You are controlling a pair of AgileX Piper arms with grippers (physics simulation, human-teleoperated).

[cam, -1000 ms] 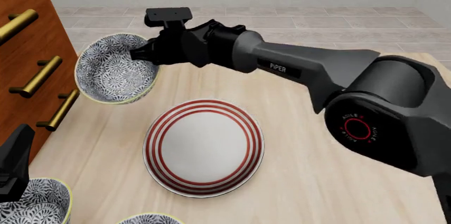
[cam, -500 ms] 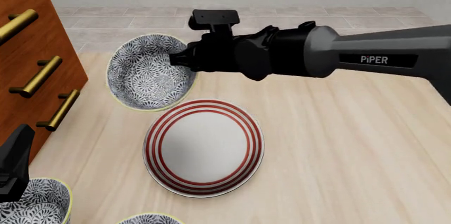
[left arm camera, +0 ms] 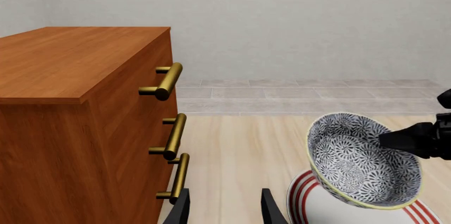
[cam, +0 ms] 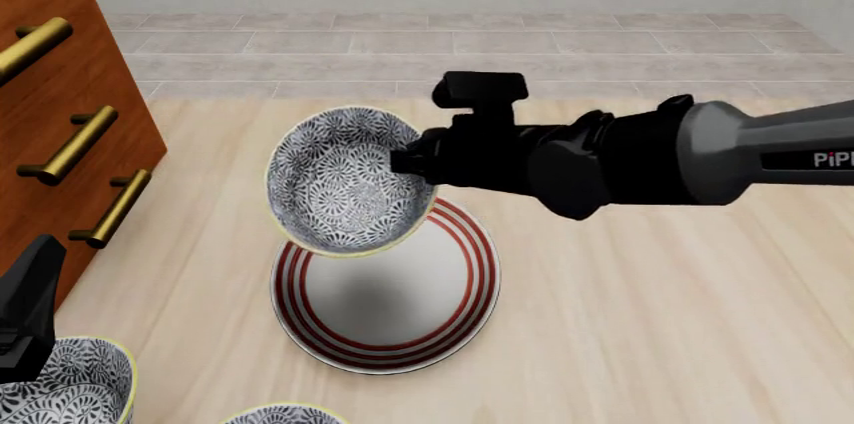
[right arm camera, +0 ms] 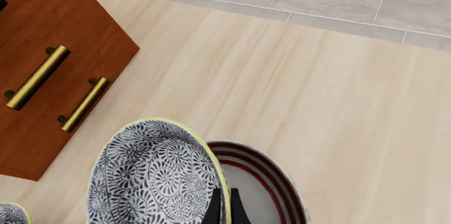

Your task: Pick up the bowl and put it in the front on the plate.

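One bowl (cam: 350, 181) is in the air, tilted, over the far edge of the plate (cam: 387, 306), pinched by its rim in the right gripper (cam: 404, 162). Plate sits flat on the table (cam: 641, 284), near the dresser (cam: 54, 134). Left gripper (left arm camera: 224, 208) is low beside the dresser, fingers spread, grasping nothing.

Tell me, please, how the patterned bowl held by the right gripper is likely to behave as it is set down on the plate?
The bowl looks rigid and glazed, so probably slippery and breakable. The right gripper pinches only its rim, leaving it tilted above the plate; it may swing or slip. Wide and fairly shallow, it could rock on landing.
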